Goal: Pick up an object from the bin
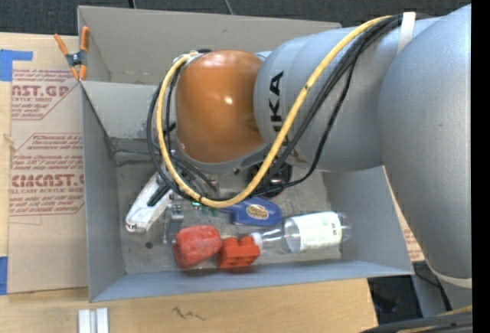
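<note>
My gripper (176, 213) pokes out below the orange cover, low in the bin's left half. It stands just above a red lumpy object (197, 244) that lies near the front wall. A white elongated tool (145, 206) lies slanted right beside it on the left. An orange-red block (240, 252) touches the red lump's right side. A blue round tape measure with a yellow label (257, 211) lies just right of the gripper, partly under the cables.
A clear plastic bottle with a white label (310, 232) lies on its side along the front right of the bin. The arm and its cover hide the bin's middle and back. The front wall is close in front of the red lump.
</note>
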Available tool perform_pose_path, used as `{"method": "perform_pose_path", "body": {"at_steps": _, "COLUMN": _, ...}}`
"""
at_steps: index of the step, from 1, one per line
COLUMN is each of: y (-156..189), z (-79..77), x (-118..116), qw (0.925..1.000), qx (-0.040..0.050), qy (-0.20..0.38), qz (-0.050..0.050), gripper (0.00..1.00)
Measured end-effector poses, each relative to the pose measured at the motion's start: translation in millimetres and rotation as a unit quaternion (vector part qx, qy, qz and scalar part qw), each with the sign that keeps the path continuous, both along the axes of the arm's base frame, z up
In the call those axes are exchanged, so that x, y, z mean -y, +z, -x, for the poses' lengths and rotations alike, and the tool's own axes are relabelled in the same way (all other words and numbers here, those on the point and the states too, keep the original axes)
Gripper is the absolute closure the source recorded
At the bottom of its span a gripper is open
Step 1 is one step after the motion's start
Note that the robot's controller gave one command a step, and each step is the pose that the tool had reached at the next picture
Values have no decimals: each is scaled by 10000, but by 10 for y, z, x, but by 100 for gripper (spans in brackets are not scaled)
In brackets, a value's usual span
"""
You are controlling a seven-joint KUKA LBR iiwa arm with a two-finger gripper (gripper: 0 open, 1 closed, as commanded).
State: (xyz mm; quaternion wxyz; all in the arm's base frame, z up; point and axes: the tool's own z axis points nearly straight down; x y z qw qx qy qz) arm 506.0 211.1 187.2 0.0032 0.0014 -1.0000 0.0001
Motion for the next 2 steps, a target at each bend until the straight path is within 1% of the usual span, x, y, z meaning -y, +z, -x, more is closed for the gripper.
{"method": "perform_pose_path", "body": {"at_steps": 1, "y": 35, "z": -22, "x": 9, "qw": 10000, "qx": 34, "qy": -12, "qz": -7, "gripper": 0}}
{"method": "perform_pose_path", "body": {"at_steps": 2, "y": -551, "z": -342, "x": 36, "qw": 9988, "qx": 60, "qy": 491, "qz": -11, "gripper": 0}}
